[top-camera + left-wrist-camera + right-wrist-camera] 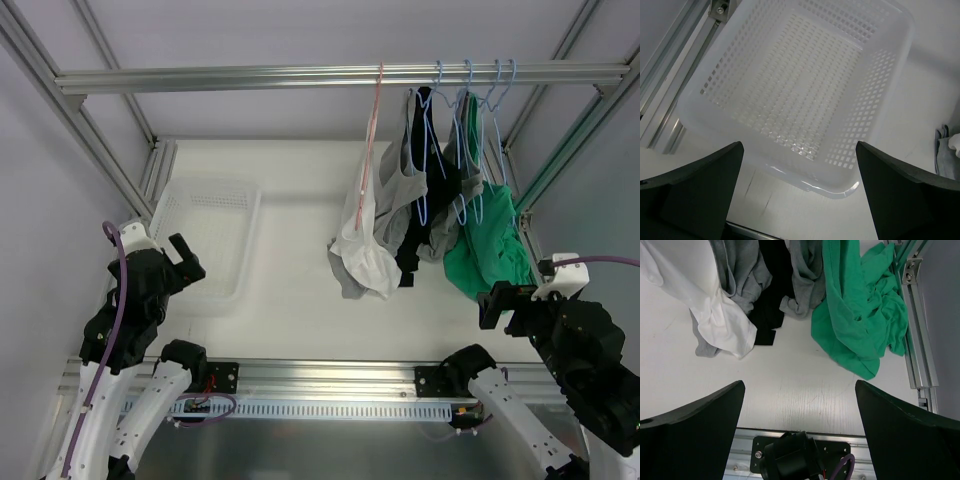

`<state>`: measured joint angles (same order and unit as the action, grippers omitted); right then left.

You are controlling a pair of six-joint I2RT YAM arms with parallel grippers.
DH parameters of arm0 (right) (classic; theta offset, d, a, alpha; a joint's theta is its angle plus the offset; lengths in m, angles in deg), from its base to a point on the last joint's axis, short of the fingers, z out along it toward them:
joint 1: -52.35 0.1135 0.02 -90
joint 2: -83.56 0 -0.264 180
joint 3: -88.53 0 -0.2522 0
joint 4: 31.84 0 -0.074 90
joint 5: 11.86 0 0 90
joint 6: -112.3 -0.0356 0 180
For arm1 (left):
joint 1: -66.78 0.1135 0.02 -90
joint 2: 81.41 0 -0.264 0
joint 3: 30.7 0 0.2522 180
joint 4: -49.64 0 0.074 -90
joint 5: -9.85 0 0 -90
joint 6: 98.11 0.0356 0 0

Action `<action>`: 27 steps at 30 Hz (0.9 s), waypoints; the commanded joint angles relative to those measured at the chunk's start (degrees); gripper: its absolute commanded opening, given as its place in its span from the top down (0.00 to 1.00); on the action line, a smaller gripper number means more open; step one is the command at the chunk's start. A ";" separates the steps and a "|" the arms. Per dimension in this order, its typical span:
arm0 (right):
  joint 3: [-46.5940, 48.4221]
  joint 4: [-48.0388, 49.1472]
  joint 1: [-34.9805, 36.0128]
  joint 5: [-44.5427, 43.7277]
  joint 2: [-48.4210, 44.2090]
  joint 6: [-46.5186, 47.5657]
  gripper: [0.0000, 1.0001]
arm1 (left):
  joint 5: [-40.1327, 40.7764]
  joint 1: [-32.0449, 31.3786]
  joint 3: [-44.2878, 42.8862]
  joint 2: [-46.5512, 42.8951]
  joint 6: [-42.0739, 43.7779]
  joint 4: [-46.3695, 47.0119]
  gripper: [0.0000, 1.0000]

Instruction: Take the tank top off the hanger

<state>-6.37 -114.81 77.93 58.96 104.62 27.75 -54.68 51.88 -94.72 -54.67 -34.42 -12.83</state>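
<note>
Several tank tops hang from hangers on the top rail [330, 76]. A white one [365, 255] hangs from a pink hanger [376, 120]. Grey [398, 185], black [436, 190] and green [487, 245] ones hang from blue hangers [470, 90], their lower ends resting on the table. The right wrist view shows the white [715, 315], black [772, 285] and green [860, 305] ones. My right gripper [497, 305] [800, 387] is open and empty, near the table's front edge below the green top. My left gripper [190, 258] [799, 150] is open and empty at the basket's near edge.
A white perforated plastic basket [215, 292] [805, 175] stands empty at the left of the table. Aluminium frame posts [95, 140] run along both sides. The front rail with the arm mounts [330, 385] lies along the near edge.
</note>
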 commanded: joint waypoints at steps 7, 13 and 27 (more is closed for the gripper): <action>5.73 8.45 -0.01 9.75 1.08 -2.98 0.00 | -1.22 0.39 0.25 0.68 1.17 1.42 0.01; 21.20 11.63 -0.27 29.54 20.31 -9.57 0.01 | -1.57 0.39 0.25 1.47 1.17 1.42 0.01; 46.51 13.75 16.42 2.25 54.86 -7.13 0.10 | -2.36 0.39 0.51 3.31 1.34 1.69 0.01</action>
<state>34.59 -102.88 91.42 72.71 155.57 19.47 -56.10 51.88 -94.41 -52.42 -34.26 -12.79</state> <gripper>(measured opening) 0.930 0.986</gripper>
